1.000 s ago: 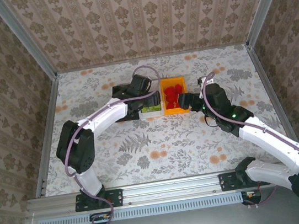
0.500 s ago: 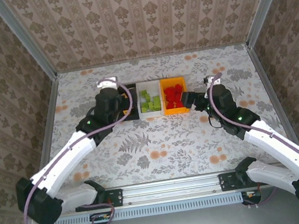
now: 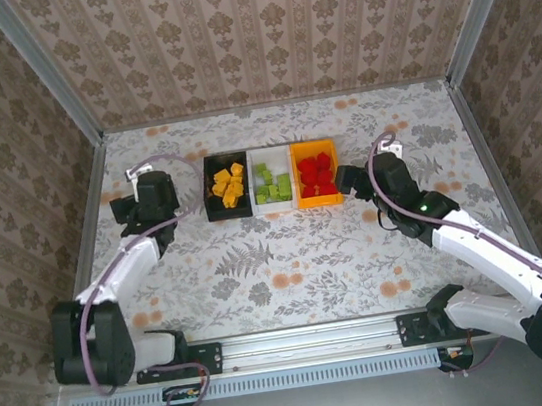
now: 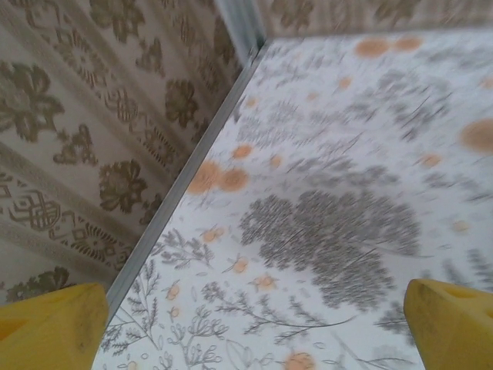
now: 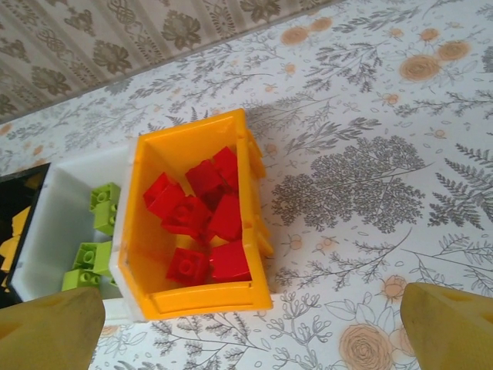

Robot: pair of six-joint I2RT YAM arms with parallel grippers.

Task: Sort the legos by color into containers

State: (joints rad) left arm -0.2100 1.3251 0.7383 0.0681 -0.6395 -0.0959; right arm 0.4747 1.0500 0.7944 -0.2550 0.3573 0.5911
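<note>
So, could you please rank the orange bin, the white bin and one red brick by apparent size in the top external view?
1. Orange bin and white bin: they look alike.
2. Red brick: much smaller.

No word, label, brand mark or number can be read in any of the views. The walls (image 3: 257,33) and the table (image 3: 289,261) carry only printed flower and leaf patterns. The bins (image 5: 208,301) and the bricks (image 5: 208,216) show plain coloured plastic with no legible lettering.
</note>
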